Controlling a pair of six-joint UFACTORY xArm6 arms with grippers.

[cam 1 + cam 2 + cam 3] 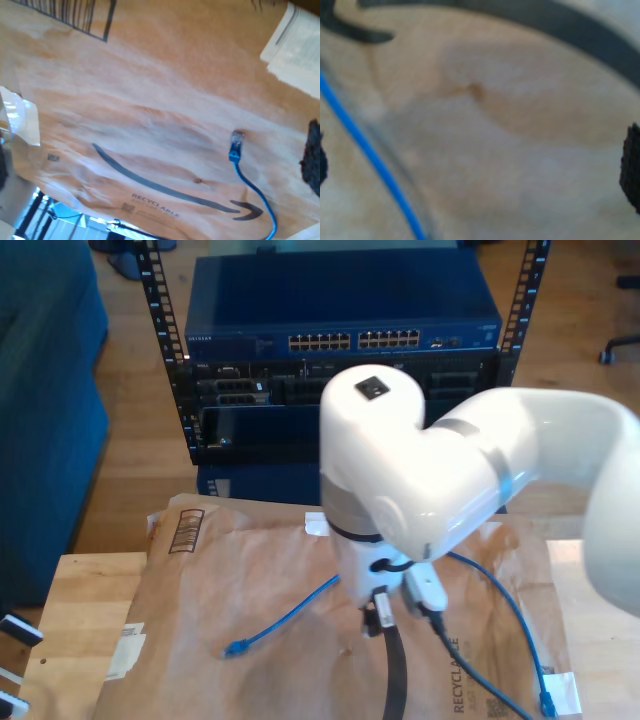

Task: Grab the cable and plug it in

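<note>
The blue ethernet cable (285,620) lies loose on the brown paper mailer (200,640), one plug (236,145) resting flat near the printed arrow, so the grab is not yet done and plugging into the network switch (340,340) is all left. My second gripper (480,165) hovers low with jaws spread (cable beside one pad, not between). My first gripper is open.
</note>
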